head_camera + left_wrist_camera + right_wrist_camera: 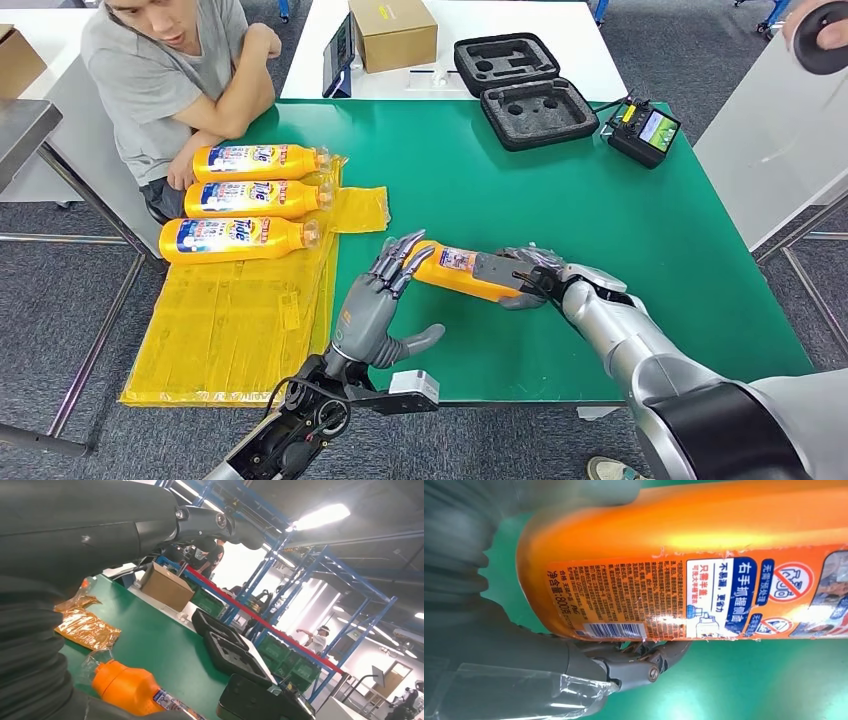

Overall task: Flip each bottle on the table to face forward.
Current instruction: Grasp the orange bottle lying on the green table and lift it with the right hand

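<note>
An orange detergent bottle [462, 270] lies across the middle of the green table [560, 190], back label with barcode [644, 600] showing. My right hand [530, 277] grips its base end. My left hand [385, 300] stands upright with fingers spread, fingertips well above the bottle's neck end; the bottle's orange shoulder [127, 687] is close in the left wrist view. Three more orange bottles [250, 195] lie side by side on the yellow plastic sheet [240, 320] at the table's left, front labels up.
A person [175, 70] leans on the far left corner. An open black foam case [525, 90], a cardboard box [393, 32] and a handheld controller [645, 130] sit at the back. The green surface to the right lies bare.
</note>
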